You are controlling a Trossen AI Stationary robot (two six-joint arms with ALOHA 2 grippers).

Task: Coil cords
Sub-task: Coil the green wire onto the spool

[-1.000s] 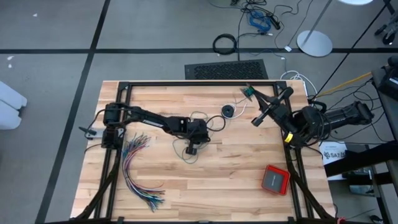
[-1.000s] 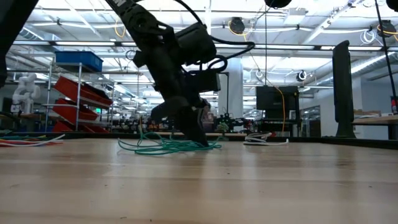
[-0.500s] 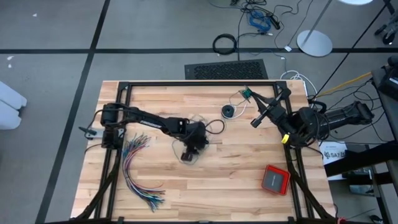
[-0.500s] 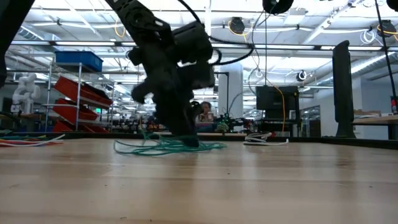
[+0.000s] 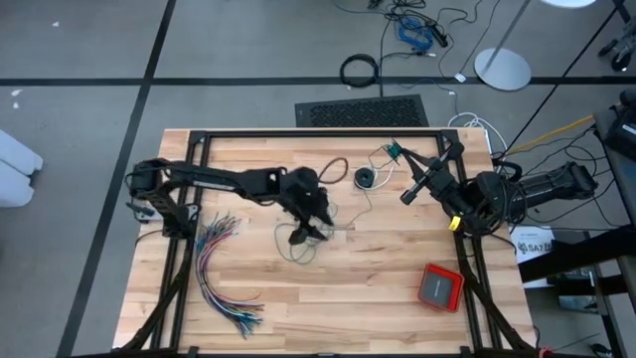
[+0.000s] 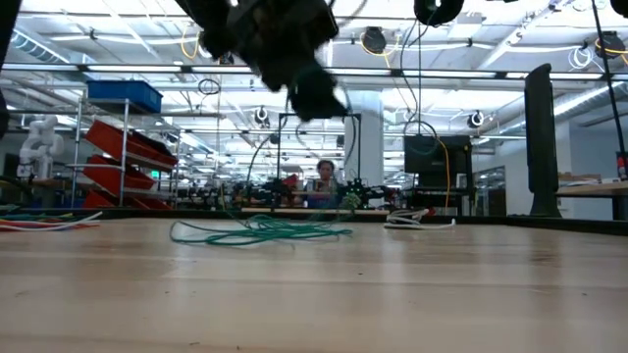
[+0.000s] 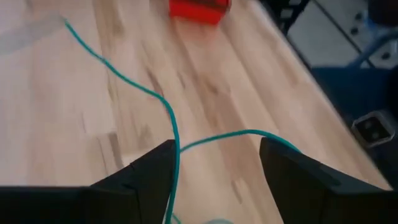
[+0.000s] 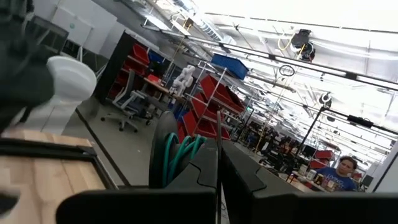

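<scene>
Since the earlier frames the left tool (image 5: 306,232) has been raised from the teal-green cord (image 6: 260,231) and its fingers (image 7: 146,177) have been partly opened; nothing is held between them. In the low view it is seen well above the surface (image 5: 378,278), and the cord has been left lying in a loose tangle near the middle of the boards. In the left wrist view a strand of that cord is seen running on the wood below the gap between the fingers, not gripped. The release was probably made so that the loop just laid could settle and a fresh length could be taken.

The right tool (image 5: 395,150) is held high over the far right part of the surface. Its fingers are shut on the rim of a spool of teal cord, seen pinched between them in the right wrist view. This end appears to be kept lifted as an anchor while the slack is gathered by the other arm.

The black cord with its white tail (image 5: 384,171) is judged to be the small dark coil just beside the right tool's side of the surface, though this is hard to confirm from above. A fanned bundle of coloured wires (image 5: 221,268) and a red box (image 5: 439,286) lie well apart, untouched.
</scene>
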